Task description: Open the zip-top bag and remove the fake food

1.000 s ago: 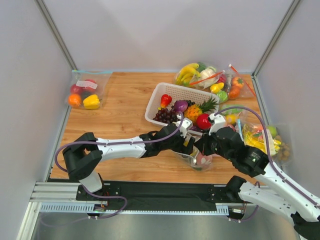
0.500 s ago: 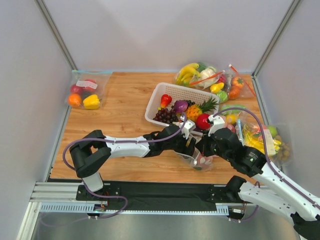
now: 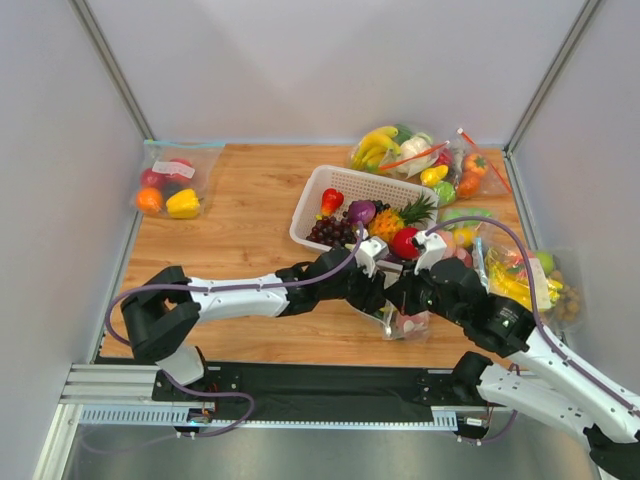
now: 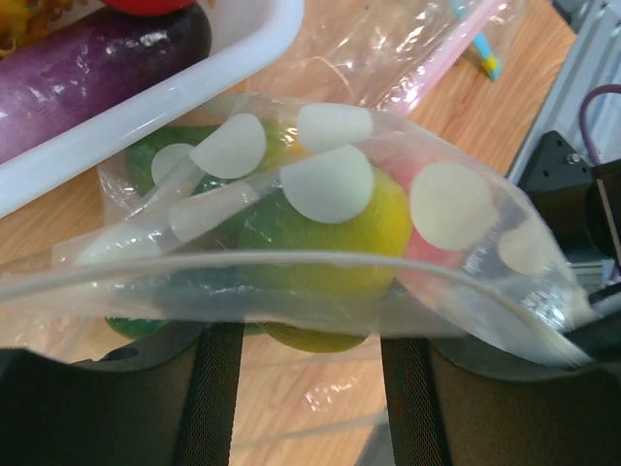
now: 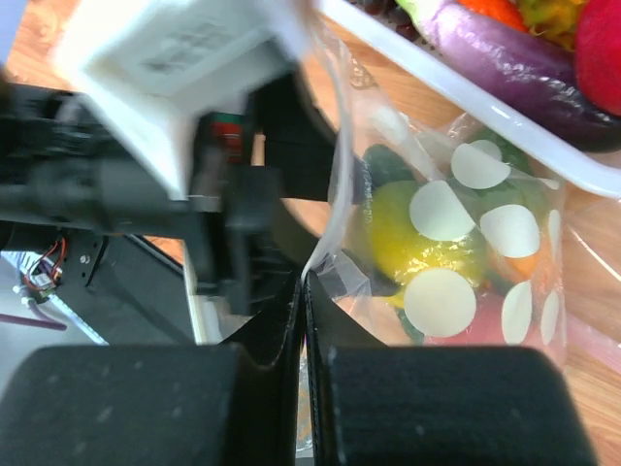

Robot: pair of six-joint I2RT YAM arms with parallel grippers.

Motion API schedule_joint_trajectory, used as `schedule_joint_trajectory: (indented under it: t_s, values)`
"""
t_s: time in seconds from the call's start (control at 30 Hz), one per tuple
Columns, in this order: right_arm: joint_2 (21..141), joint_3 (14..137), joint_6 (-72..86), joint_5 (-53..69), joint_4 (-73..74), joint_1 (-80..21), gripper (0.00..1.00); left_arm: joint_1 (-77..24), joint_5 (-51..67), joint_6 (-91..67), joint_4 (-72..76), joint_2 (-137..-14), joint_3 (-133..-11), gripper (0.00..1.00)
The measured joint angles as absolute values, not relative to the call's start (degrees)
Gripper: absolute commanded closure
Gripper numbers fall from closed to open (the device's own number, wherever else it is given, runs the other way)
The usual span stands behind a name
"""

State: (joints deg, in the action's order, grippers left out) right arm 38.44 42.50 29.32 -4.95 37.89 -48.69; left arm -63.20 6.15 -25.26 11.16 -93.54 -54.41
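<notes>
- The right claw (image 5: 303,291) is clamping narrow. Its two black fingers are pressing together on the rim of the clear, soft plastic zip-top bag (image 5: 456,223) printed with whitish dots.
- The left claw (image 4: 312,349) is standing about half open, with wood showing between its fingers. The bag's top edge is stretching across its fingers. Whether either finger is touching the film cannot be told.
- The zip-top bag's rim is being held up above the wooden desk (image 3: 230,230) between both claws, which are facing each other across it in the top view.
- The fake food is sitting inside the bag, just beyond the right claw's tips: a dark green plastic cucumber (image 5: 385,165), a round yellow plastic fruit (image 4: 340,243) and a pink plastic peach (image 5: 466,335).
- A white slotted plastic basket (image 4: 194,92) is standing just beyond the bag from both claws. A glossy purple plastic eggplant (image 5: 505,58) is lying inside it.
</notes>
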Motion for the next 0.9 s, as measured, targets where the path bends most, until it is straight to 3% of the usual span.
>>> schedule_joint_trajectory:
  t_s: [0.53,0.9]
  values:
    - [36.18,44.75,30.17,-11.14,40.03,-48.62,1.00,-64.16,9.47,-22.59,-1.58,-72.42,-48.05,0.83]
    - [35.35,44.75,30.26,-12.16,41.12,-48.62,1.00,-63.42,4.45,-20.64,-11.40,-64.10,-47.77,0.79]
